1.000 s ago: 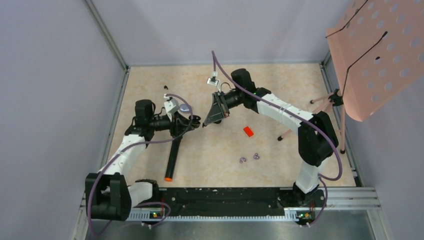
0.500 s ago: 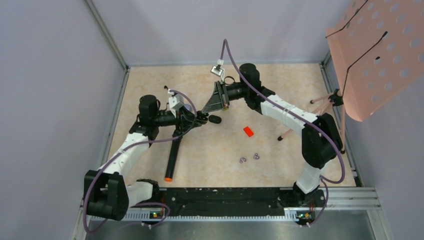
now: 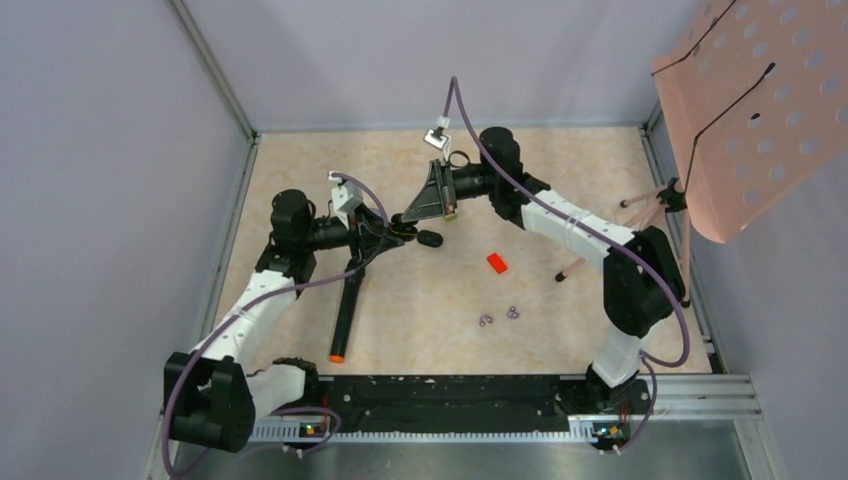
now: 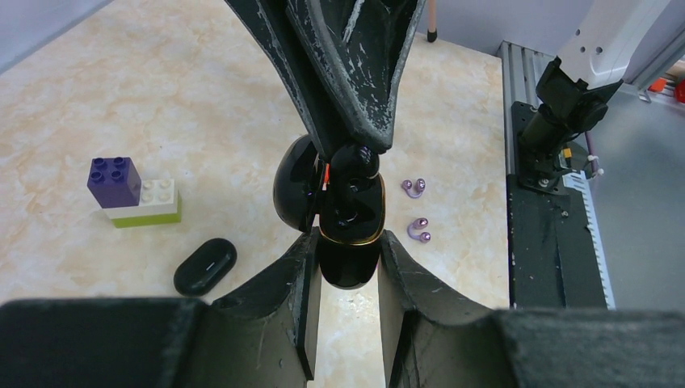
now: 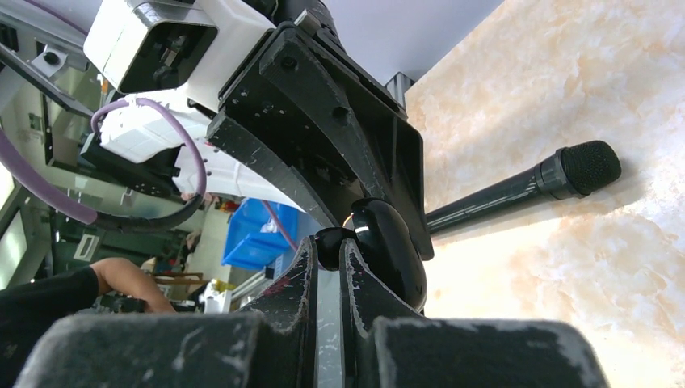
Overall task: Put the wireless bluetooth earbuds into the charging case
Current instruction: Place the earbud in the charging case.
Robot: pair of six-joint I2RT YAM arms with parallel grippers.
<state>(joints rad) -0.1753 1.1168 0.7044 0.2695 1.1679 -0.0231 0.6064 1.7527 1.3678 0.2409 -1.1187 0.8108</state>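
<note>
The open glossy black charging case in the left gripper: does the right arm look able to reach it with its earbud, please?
Probably yes. The right gripper pinches a small black earbud right at the mouth of the glossy black charging case, which the left gripper clamps; nothing shows between them.

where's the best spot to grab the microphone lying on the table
Take the microphone on its straight handle, on the exposed stretch above the orange tip, coming straight down with the fingers closing across its narrow width. It lies flat on the table, long and slim, and its far end is hidden beneath the left gripper in the top view.
</note>
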